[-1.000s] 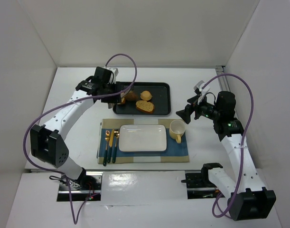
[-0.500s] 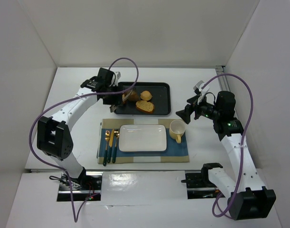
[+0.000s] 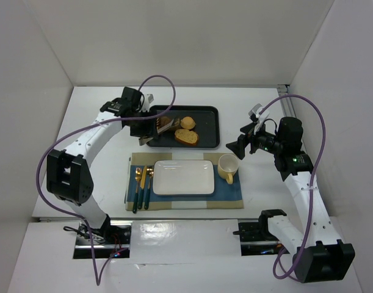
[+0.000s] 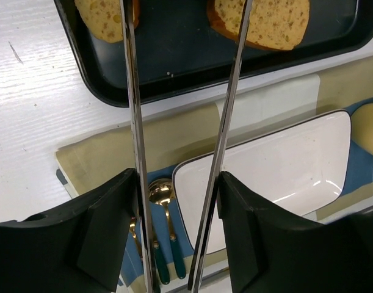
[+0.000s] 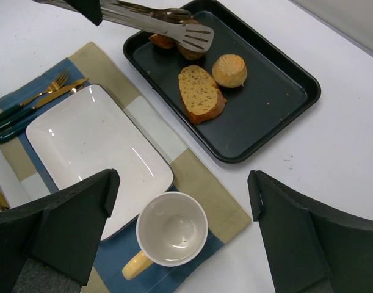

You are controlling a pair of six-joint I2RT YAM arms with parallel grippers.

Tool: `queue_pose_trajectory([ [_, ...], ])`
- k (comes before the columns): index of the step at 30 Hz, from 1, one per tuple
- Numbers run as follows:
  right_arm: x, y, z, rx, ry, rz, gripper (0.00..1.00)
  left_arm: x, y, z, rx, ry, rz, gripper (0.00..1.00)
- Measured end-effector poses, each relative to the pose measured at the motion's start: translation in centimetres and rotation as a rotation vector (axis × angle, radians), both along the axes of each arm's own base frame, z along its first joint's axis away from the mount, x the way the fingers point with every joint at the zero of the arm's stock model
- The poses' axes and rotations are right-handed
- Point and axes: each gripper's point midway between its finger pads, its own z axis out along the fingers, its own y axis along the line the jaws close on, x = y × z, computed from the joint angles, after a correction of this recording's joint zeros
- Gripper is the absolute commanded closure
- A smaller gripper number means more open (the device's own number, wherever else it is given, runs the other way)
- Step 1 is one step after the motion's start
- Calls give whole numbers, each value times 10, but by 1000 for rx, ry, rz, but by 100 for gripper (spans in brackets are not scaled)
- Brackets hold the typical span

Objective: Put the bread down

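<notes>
Pickup looks like the step in hand. The left end effector is clamped on the handles of long silver metal tongs, whose arms stand spread. Their slotted tips hover over a dark-crusted brown bread piece at the far left of the black rectangular metal tray. Whether the tongs pinch it cannot be told. The next move probably calls for squeezing the tongs on that piece, lifting it, and carrying it near to the white rectangular ceramic plate, which is bare.

The tray also holds a seeded tan bread slice and a small round golden roll. The white ceramic mug with a yellow handle, right of the plate on the counter, is empty. The right end effector hangs wide open with nothing in it, right of the tray.
</notes>
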Motion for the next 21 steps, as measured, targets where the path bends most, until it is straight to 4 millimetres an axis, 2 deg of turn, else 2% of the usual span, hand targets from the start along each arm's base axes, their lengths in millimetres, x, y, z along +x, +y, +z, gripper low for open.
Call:
queue_pose_trajectory([
  [4, 0, 0, 0, -1, -2, 3, 0, -3, -2, -3, -6, 24, -7, 38],
  [7, 0, 0, 0, -1, -2, 3, 0, -2, -5, -9, -14, 47, -14, 52],
  [9, 0, 0, 0, -1, -2, 3, 0, -2, -7, -15, -18, 65, -18, 64],
  [10, 0, 0, 0, -1, -2, 3, 0, -2, -7, -18, -20, 74, -21, 75],
  [13, 0, 0, 0, -1, -2, 4, 0, -3, -9, -19, -26, 81, -24, 90],
  [16, 0, 0, 0, -1, -2, 3, 0, -2, -9, -18, -27, 77, -25, 95],
  [17, 0, 0, 0, -1, -2, 4, 0, -2, -9, -18, -27, 78, -25, 100],
  [21, 0, 0, 0, -1, -2, 3, 0, -2, -9, -18, -28, 77, -26, 100],
])
